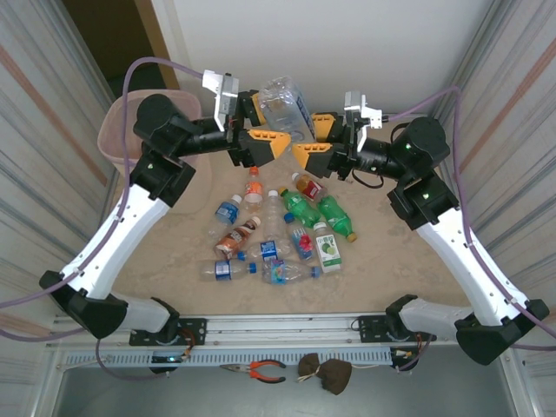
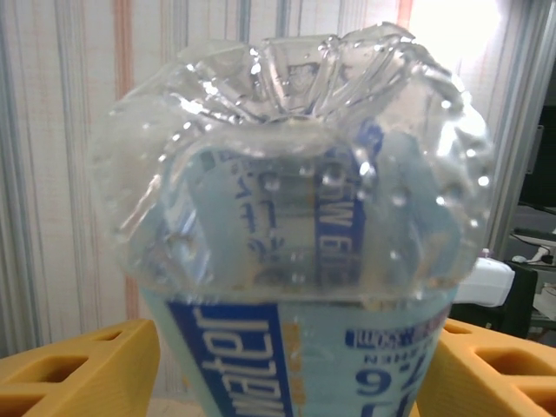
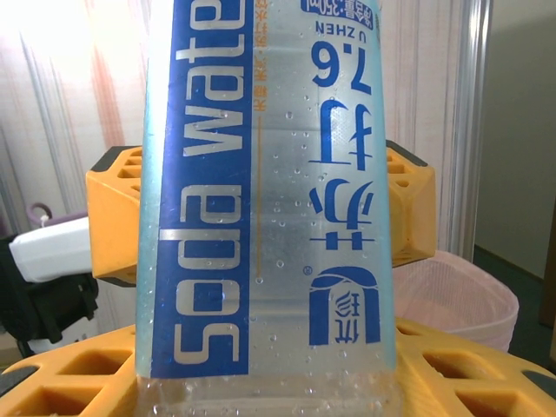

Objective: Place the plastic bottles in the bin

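A clear soda-water bottle [image 1: 285, 106] hangs in the air between two robot arms, off to the right of the bin [image 1: 109, 130] in the overhead view and not over its mouth. The right gripper [image 1: 317, 139] has the bottle clamped across its labelled body, its yellow fingers [image 3: 69, 382] drawn in narrow against the plastic, and the bottle stands upside down in the right wrist view, its print inverted. The left gripper [image 1: 259, 124], the one nearer the bin, comes at the bottle from the bin's side. Its fingers [image 2: 78, 365] stand wider and lie close along either side of the label, with the crumpled base rising above them, but whether they press on the plastic cannot be told from these views.

The pairing looks like a hand-over. The pink-lined bin stands on the left arm's side, probably a long reach for the right arm, so the bottle is presented midway for the nearer arm to carry across.

The other plastic bottles [image 1: 278, 230], green, clear and orange-brown, lie heaped on the table [image 1: 382, 269], nearer the arms' bases than the bin and to its right. They wait their turn, so most of the job remains.
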`<act>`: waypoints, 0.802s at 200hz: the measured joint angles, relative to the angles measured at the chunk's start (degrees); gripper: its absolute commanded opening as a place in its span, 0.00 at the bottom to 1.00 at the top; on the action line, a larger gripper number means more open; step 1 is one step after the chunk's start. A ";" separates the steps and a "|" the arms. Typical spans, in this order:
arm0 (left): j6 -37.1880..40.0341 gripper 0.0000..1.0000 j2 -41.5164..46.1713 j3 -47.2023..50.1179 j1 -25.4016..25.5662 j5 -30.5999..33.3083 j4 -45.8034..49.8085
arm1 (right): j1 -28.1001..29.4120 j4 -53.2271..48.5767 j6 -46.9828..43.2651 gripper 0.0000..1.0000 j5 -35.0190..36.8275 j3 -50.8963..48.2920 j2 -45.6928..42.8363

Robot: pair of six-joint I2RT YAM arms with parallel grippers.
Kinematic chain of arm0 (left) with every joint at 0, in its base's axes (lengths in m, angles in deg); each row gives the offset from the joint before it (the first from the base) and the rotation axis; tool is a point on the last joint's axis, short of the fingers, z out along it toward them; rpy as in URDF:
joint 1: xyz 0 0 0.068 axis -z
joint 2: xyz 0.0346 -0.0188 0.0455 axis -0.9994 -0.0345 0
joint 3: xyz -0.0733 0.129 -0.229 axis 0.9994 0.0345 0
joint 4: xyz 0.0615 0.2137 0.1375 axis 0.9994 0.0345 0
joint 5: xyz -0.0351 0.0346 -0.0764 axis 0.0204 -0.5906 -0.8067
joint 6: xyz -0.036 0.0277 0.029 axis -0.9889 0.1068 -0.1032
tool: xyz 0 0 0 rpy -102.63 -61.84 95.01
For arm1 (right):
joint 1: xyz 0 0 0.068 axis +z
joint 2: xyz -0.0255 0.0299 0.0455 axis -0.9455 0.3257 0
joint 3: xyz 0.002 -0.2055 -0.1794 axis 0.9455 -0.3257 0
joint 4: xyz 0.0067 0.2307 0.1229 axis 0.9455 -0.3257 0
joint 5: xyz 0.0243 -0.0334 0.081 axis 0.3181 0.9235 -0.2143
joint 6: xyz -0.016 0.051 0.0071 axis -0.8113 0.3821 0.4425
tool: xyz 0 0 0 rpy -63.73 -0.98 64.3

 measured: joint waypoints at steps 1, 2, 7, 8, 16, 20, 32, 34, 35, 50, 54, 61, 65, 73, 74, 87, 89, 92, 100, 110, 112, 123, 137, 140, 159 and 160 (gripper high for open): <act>0.00 0.70 -0.04 -0.07 0.04 -0.11 -0.09 | 0.02 0.00 0.00 0.54 -0.02 0.00 -0.02; 0.02 0.70 -0.09 -0.11 0.07 -0.15 -0.11 | 0.04 0.02 0.00 0.54 -0.02 0.00 0.00; 0.02 0.68 -0.28 -0.39 0.31 -0.37 -0.26 | 0.20 0.13 0.04 0.54 -0.02 0.00 0.00; 0.04 0.68 -0.35 -0.46 0.35 -0.44 -0.33 | 0.22 0.15 0.04 0.54 -0.04 0.00 0.00; 0.09 0.66 -0.68 -0.94 0.74 -0.79 -0.52 | 0.28 0.35 0.04 0.54 -0.09 0.00 0.00; 0.13 0.65 -0.83 -1.18 0.96 -0.94 -0.50 | 0.33 0.39 0.07 0.54 -0.24 0.00 0.00; 0.35 0.62 -1.09 -1.62 1.49 -1.38 -0.44 | 0.48 0.61 0.13 0.54 -0.44 0.00 0.00; 0.50 0.61 -1.09 -1.64 1.51 -1.44 -0.48 | 0.52 0.63 0.20 0.54 -0.46 0.00 0.00; 0.52 0.61 -1.09 -1.66 1.53 -1.44 -0.46 | 0.52 0.66 0.22 0.54 -0.44 0.00 0.00; 0.68 0.56 -1.09 -1.70 1.79 -1.73 -0.44 | 0.59 0.83 0.33 0.54 -0.68 0.00 -0.02; 0.72 0.55 -1.09 -1.75 1.81 -1.86 -0.46 | 0.59 0.85 0.37 0.54 -0.68 0.00 -0.02; 0.72 0.53 -1.09 -1.79 1.81 -1.90 -0.44 | 0.59 0.96 0.42 0.54 -0.68 0.00 -0.02; 0.72 0.53 -1.09 -1.81 1.81 -1.90 -0.44 | 0.59 0.98 0.44 0.54 -0.68 0.00 -0.02; 0.70 0.51 -1.09 -1.81 1.81 -1.97 -0.44 | 0.59 0.98 0.44 0.54 -0.72 0.00 -0.02; 0.70 0.50 -1.09 -1.81 1.81 -1.99 -0.44 | 0.59 0.98 0.44 0.54 -0.74 0.00 -0.02; 0.72 0.47 -1.09 -1.84 1.81 -2.05 -0.44 | 0.63 1.05 0.44 0.54 -0.85 0.00 -0.02; 0.72 0.47 -1.09 -1.84 1.81 -2.03 -0.42 | 0.63 1.07 0.44 0.54 -0.83 0.00 -0.02; 0.74 0.46 -1.09 -1.86 1.81 -2.05 -0.44 | 0.63 1.07 0.44 0.54 -0.85 0.00 -0.02; 0.74 0.45 -1.09 -1.90 1.81 -2.05 -0.39 | 0.63 1.07 0.44 0.54 -0.85 0.00 -0.02; 0.87 0.45 -1.09 -1.95 1.81 -1.99 -0.33 | 0.63 1.11 0.44 0.55 -0.90 0.00 -0.02; 0.92 0.45 -1.09 -1.95 1.81 -1.86 -0.22 | 0.63 1.16 0.42 0.55 -0.92 0.00 -0.02; 1.18 0.45 -1.09 -2.05 1.81 -1.90 -0.13 | 0.66 1.20 0.44 0.57 -0.85 0.00 -0.02; 1.70 0.45 -1.09 -2.34 1.81 -1.90 0.42 | 0.87 1.20 0.74 0.64 -0.81 0.00 -0.02; 1.84 0.45 -1.09 -2.43 1.81 -1.90 0.66 | 0.90 1.20 0.57 0.67 -0.81 0.00 -0.02; 3.26 0.46 -1.09 -3.19 1.81 -1.70 2.67 | 0.92 0.90 0.70 0.75 -0.33 0.00 -0.04; 3.32 0.46 -1.09 -3.21 1.81 -1.70 2.80 | 0.94 0.90 0.66 0.76 -0.28 0.00 -0.07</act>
